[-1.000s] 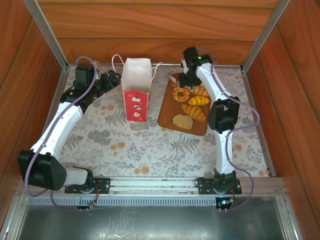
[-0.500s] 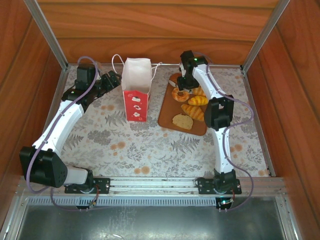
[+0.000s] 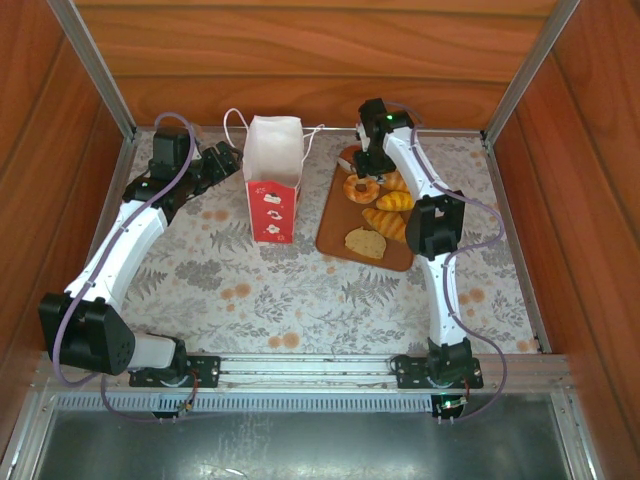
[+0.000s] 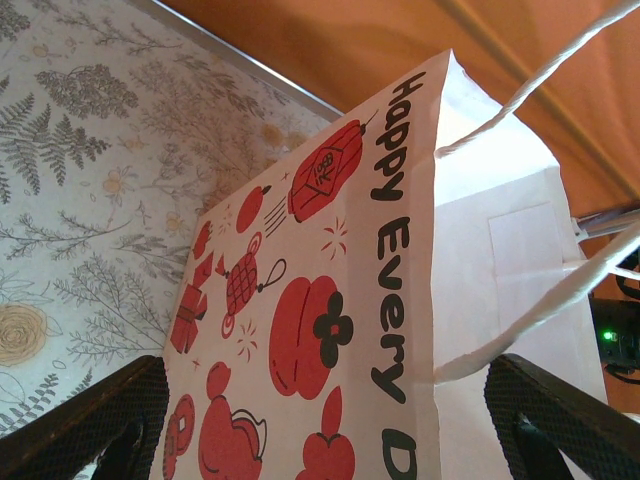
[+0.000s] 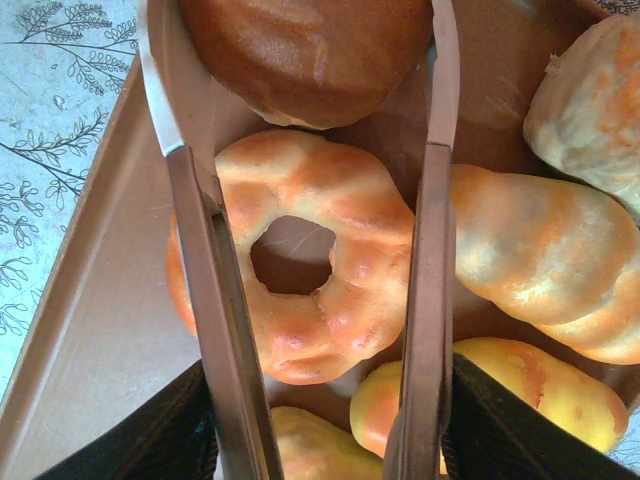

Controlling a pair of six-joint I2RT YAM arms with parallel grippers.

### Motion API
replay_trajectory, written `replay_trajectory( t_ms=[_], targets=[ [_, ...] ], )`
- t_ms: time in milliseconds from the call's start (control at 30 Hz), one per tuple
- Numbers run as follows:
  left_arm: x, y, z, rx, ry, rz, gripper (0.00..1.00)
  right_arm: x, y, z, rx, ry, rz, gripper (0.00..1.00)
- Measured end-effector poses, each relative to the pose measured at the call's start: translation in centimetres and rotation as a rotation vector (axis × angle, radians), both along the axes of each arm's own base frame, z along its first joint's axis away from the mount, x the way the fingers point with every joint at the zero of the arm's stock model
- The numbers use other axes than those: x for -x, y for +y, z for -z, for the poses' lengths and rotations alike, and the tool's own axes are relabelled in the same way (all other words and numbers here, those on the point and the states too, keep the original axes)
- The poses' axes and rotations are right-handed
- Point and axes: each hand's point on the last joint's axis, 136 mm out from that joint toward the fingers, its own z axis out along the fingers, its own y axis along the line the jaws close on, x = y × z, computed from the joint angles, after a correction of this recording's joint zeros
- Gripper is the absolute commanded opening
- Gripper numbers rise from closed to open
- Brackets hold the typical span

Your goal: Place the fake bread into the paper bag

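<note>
The right gripper (image 5: 297, 90) hangs tip-down over the brown board (image 5: 95, 300), jaws apart, its two fingers (image 5: 215, 300) running down either side of the ring pastry (image 5: 335, 300). One finger lies over the ring's outer edge and the other sits against the opposite edge, and I cannot tell whether they already bear on it. The hole sits between the fingers, so the ring is roughly centred in the gap. Crowded round it are the rest of the fake bread: a darker round roll (image 5: 300, 50) touching it between the tips, a twisted croissant (image 5: 530, 250) just beside the far finger, and another yellow piece (image 5: 520, 400) under the wrist. The flat tan slice (image 3: 365, 243) lies at the near end of the board. The ring is probably light and a little squashy, with a glossy crust that may slide, so a moderate pinch across its widest outer sides looks safest, taken clear of the croissant. The paper bag (image 3: 272, 190) stands upright on the patterned table (image 3: 300, 290), well apart to the left of the board, with its mouth up. It looks thin and easy to tip. The left gripper (image 3: 228, 158) is spread wide just beside it, and contact cannot be judged
</note>
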Motion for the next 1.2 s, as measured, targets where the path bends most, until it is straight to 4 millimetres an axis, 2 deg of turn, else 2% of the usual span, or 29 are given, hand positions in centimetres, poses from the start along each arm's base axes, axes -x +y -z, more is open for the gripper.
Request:
replay_trajectory(
  t_ms=[200, 333, 433, 567, 700, 867, 1033, 1200],
  targets=[
    [0.3, 0.4, 0.4, -0.021, 0.018, -0.013, 0.87, 0.2, 0.1, -0.2, 0.014, -0.006, -0.004, 0.51],
    [0.6, 0.7, -0.2, -0.043, 0.009, -0.01, 0.87, 0.8, 0.4, -1.5, 0.022, -0.021, -0.014, 0.51],
    [0.9, 0.7, -1.1, -0.051, -0.01, -0.002, 0.86, 1.3, 0.5, -3.8, 0.012, -0.058, -0.019, 0.51],
    [1.0, 0.6, -1.9, -0.054, -0.025, 0.012, 0.85, 2.2, 0.3, -7.9, -0.005, -0.131, -0.014, 0.51],
    [1.0, 0.2, -2.7, -0.044, -0.031, 0.031, 0.84, 3.7, -0.3, -11.3, -0.018, -0.18, -0.001, 0.51],
    [-0.3, -0.7, -3.8, -0.021, -0.045, 0.061, 0.82, 6.3, -1.6, -13.9, -0.012, -0.2, 0.016, 0.51],
    [-2.0, -1.6, -2.7, -0.013, -0.009, 0.085, 0.8, 9.5, -2.7, -16.0, 0.0, -0.199, 0.022, 0.51],
    [-3.1, -2.6, -1.0, -0.013, 0.037, 0.097, 0.71, 13.3, -3.2, -18.2, -0.011, -0.206, 0.007, 0.51]
  ],
)
